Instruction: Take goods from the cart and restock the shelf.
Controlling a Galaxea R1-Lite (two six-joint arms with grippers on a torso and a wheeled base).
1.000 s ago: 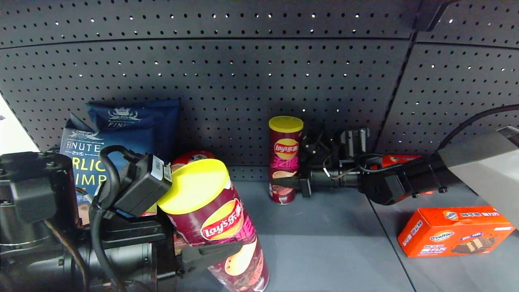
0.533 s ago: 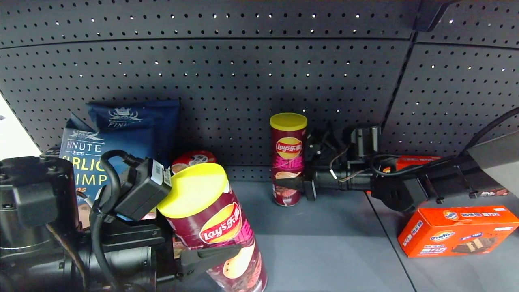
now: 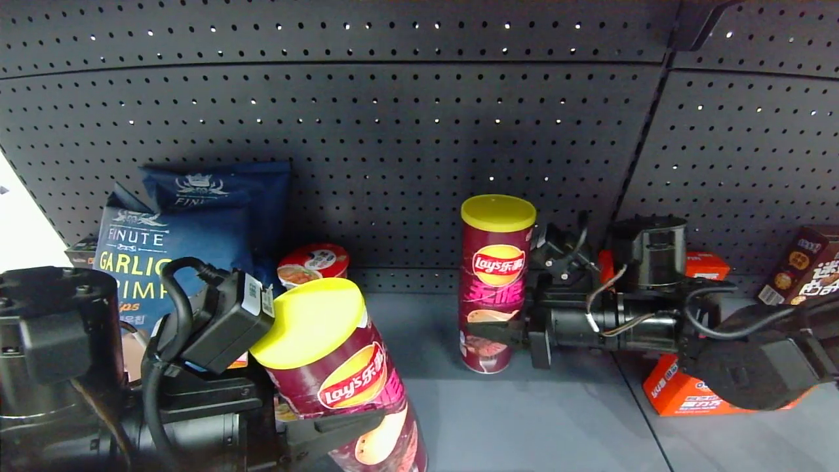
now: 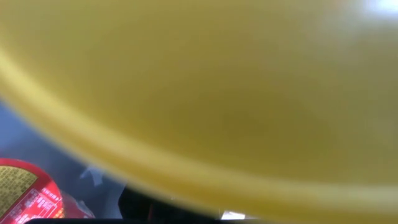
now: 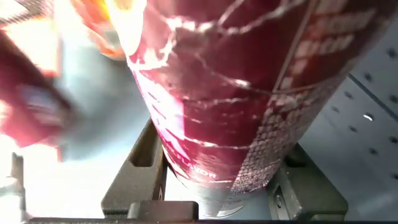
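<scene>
Looking at the right gripper [image 3: 488, 334], I see its fingers [image 5: 134, 180] clamped on either side of the lower body of the upright can [image 3: 497, 275], which stands mid-shelf near the pegboard [image 3: 393, 131]. I cannot tell whether its base touches the shelf [image 3: 524, 419]. The left gripper [image 3: 341, 419] has its fingers closed on the tilted can [image 3: 341, 373] at the shelf's near left. One dark finger crosses the can's front and the other is hidden behind it. In the left wrist view the yellow lid [image 4: 236, 93] blocks almost everything. Behind the tilted can are a noodle cup [image 3: 313, 262] and blue snack bags [image 3: 170, 242], the cup partly covered by the can and the bags by my left arm. My right arm hides most of the orange box [image 3: 675, 393]. A brown box [image 3: 803, 262] is cut off at the right edge.
</scene>
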